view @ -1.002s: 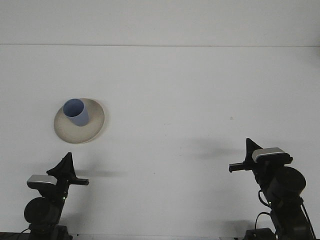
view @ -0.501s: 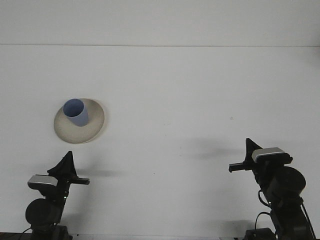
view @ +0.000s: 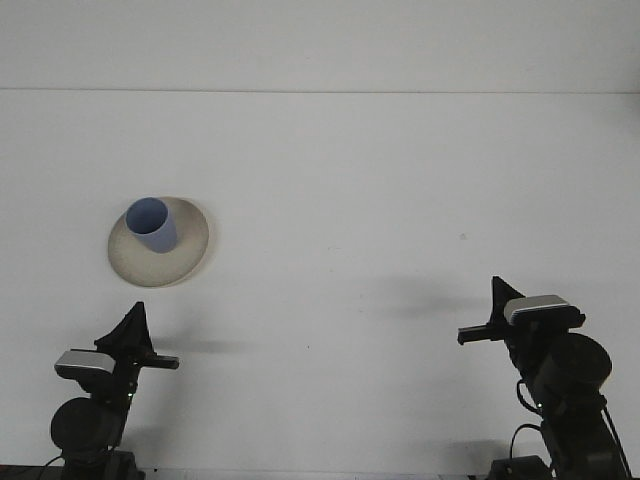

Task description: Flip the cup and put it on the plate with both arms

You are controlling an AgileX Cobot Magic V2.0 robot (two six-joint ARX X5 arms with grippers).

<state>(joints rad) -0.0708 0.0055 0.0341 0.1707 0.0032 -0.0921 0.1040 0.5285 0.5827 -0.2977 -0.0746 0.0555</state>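
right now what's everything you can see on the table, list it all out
cup: 1, blue, standing mouth up on the plate, left half of the table
plate: 1, beige, left half of the table, ahead of the left arm
table: 1, white, filling the view
wall: 1, white, strip behind the table's far edge
left gripper: 1, black, near edge at the left, holding nothing, short of the plate
right gripper: 1, black, near edge at the right, holding nothing, far from the cup and plate
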